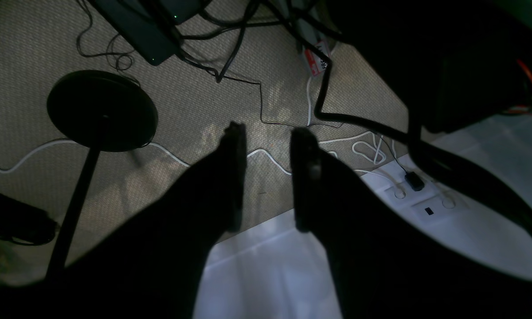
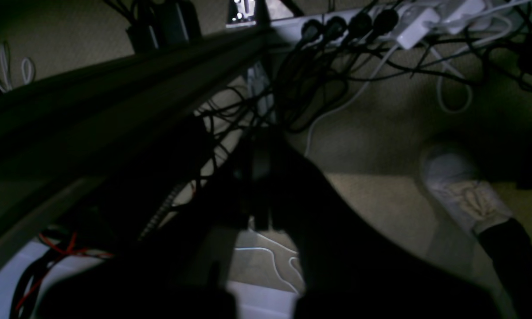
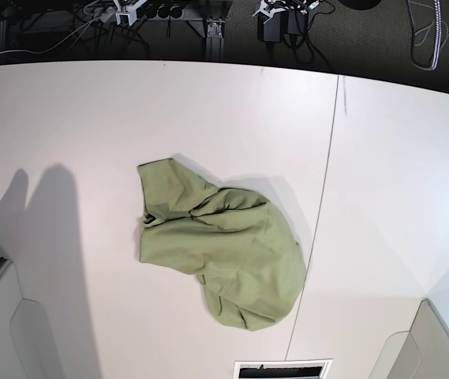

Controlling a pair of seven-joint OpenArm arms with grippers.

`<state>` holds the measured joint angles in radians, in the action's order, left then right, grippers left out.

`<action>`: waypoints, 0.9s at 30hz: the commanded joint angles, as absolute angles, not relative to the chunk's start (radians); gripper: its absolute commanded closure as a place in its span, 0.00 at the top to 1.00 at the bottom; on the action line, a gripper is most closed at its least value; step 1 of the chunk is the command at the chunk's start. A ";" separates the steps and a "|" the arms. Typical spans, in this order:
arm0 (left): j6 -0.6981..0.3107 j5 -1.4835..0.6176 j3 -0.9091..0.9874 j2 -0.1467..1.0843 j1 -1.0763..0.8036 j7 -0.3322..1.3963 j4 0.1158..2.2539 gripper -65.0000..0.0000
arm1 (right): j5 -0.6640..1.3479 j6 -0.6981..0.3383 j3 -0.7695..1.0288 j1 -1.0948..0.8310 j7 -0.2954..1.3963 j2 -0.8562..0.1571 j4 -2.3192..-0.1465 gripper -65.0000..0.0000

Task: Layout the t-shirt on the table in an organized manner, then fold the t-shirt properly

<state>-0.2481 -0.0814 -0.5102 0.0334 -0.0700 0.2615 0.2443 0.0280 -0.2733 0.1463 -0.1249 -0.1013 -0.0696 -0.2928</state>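
The olive green t-shirt point(image 3: 224, 253) lies crumpled in a bunched heap near the middle of the white table point(image 3: 66, 118), with one part sticking out toward the upper left. Neither arm appears in the base view; only shadows fall on the table's left side. In the left wrist view my left gripper point(image 1: 269, 133) is open with nothing between its dark fingers point(image 1: 235, 177), hanging over the table's edge point(image 1: 257, 266) and the carpet. My right gripper point(image 2: 260, 155) looks shut and empty, seen dark above carpet and cables.
A thin dark seam point(image 3: 323, 213) crosses the table right of the shirt. Grey bins sit at the near left point(image 3: 19, 332) and near right point(image 3: 429, 347) corners, a slot point(image 3: 283, 369) at the near edge. On the floor: cables, a round black stand base point(image 1: 102, 110), a shoe point(image 2: 461, 190).
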 commanded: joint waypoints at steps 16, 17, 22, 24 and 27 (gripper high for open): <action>-0.282 -0.093 -0.510 0.168 -0.338 0.267 0.709 0.27 | -0.067 -0.423 0.148 -0.364 -0.113 -0.111 -0.601 0.00; -0.286 -0.093 -0.510 0.178 -0.355 0.268 0.745 0.27 | -0.066 -0.465 0.148 -0.381 -0.113 -0.116 -0.625 0.00; -0.284 -0.132 -0.477 0.234 -0.445 0.297 0.925 0.27 | -0.062 -0.558 0.148 -0.494 -0.112 -0.129 -0.791 0.00; -0.285 -0.164 -0.426 0.251 -0.488 0.297 1.003 0.27 | -0.028 -0.558 0.148 -0.541 -0.112 -0.136 -0.864 0.00; -0.343 -0.176 -0.323 0.270 -0.563 0.297 1.138 0.27 | 0.044 -0.558 0.148 -0.612 -0.111 -0.154 -0.982 0.00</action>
